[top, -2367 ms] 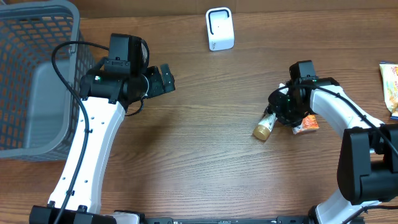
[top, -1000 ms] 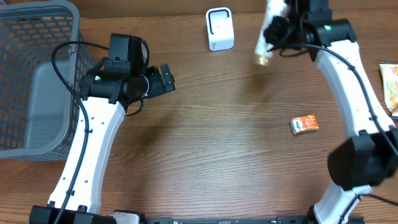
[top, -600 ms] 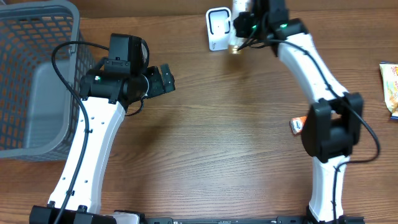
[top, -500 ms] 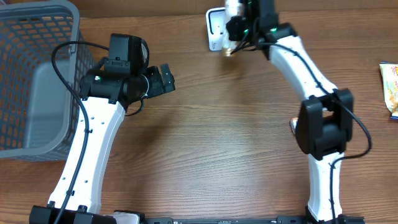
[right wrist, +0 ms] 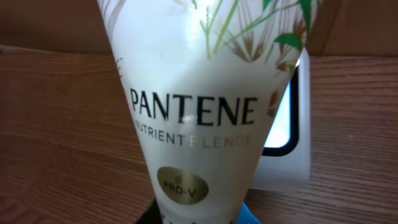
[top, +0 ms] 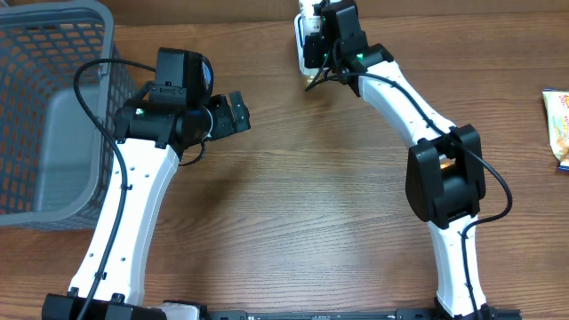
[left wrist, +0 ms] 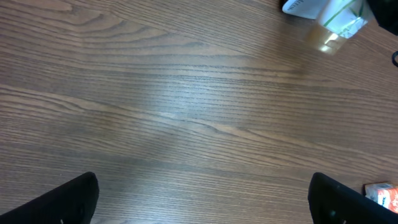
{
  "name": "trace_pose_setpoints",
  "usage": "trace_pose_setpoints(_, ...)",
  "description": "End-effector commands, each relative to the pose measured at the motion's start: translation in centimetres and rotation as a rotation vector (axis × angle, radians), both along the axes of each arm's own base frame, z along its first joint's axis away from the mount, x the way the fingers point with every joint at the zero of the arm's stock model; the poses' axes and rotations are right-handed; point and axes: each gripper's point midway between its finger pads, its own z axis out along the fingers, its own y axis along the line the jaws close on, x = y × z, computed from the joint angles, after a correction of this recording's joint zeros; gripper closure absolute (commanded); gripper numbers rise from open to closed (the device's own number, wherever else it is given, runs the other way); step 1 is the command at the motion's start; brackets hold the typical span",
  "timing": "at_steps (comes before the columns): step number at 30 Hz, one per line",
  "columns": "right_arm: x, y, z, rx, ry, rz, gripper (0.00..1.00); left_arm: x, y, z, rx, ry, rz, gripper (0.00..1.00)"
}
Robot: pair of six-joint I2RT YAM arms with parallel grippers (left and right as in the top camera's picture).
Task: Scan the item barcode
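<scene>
Pantene Nutrient Blends tube (right wrist: 205, 93), Pro-V seal (right wrist: 176, 185)

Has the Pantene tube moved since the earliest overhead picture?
Yes. The Pantene tube has travelled left and away from the right side of the table, now directly in front of the white scanner.

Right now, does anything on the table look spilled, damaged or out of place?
Nothing stands out. The right gripper holds the Pantene tube in front of the white scanner; no spill or damage shows.
</scene>
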Motion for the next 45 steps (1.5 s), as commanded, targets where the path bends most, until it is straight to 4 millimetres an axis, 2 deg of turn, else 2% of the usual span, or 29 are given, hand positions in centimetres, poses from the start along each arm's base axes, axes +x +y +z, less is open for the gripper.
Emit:
trace_pose_setpoints(1, 1.2, -0.5, 2.8, 0.008, -0.072, -0.022, 0.96, 0.2, 0.1, 0.0, 0.015, -0.005, -0.011, 0.00)
trace_pose_setpoints(12, 1.2, -1.1, 2.3, 0.014, -0.050, -0.049, 0.96, 0.2, 0.1, 0.0, 0.015, -0.005, -0.011, 0.00)
trace_pose_setpoints(14, 1.2, -2.1, 3.0, 0.008, -0.041, -0.079, 0.96, 0.2, 0.1, 0.0, 0.015, -0.005, -0.010, 0.00)
trace_pose_setpoints(16, 1.3, -3.7, 4.6, 0.017, -0.041, -0.129, 0.96, 0.2, 0.1, 0.0, 0.015, -0.005, -0.011, 0.00)
trace_pose_setpoints(18, 1.5, -6.2, 6.8, 0.040, -0.043, -0.216, 0.96, 0.2, 0.1, 0.0, 0.015, -0.005, -0.011, 0.00)
trace_pose_setpoints(21, 1.3, -11.9, 11.2, 0.085, -0.055, -0.339, 0.96, 0.2, 0.1, 0.0, 0.015, -0.005, -0.011, 0.00)
trace_pose_setpoints(24, 0.5, -17.8, 14.0, 0.084, -0.065, -0.430, 0.96, 0.2, 0.1, 0.0, 0.015, -0.005, -0.010, 0.00)
trace_pose_setpoints(26, -0.7, -23.1, 15.1, 0.075, -0.047, -0.518, 0.96, 0.2, 0.1, 0.0, 0.015, -0.005, -0.011, 0.00)
trace_pose_setpoints(27, -1.6, -27.1, 15.1, 0.073, -0.020, -0.596, 0.96, 0.2, 0.1, 0.0, 0.016, -0.005, -0.010, 0.00)
trace_pose_setpoints(30, -4.1, -35.3, 13.6, 0.105, 0.076, -0.792, 0.96, 0.2, 0.1, 0.0, 0.015, -0.005, -0.011, 0.00)
trace_pose_setpoints(35, -9.5, -46.2, 9.3, 0.127, 0.247, -1.048, 0.96, 0.2, 0.1, 0.0, 0.015, -0.005, -0.011, 0.00)
trace_pose_setpoints(36, -11.1, -48.9, 8.1, 0.131, 0.283, -1.106, 0.96, 0.2, 0.1, 0.0, 0.015, -0.005, -0.011, 0.00)
trace_pose_setpoints(40, -13.9, -54.3, 6.3, 0.147, 0.296, -1.218, 0.96, 0.2, 0.1, 0.0, 0.015, -0.005, -0.010, 0.00)
trace_pose_setpoints(45, -15.6, -59.5, 6.3, 0.163, 0.218, -1.311, 0.96, 0.2, 0.1, 0.0, 0.015, -0.005, -0.011, 0.00)
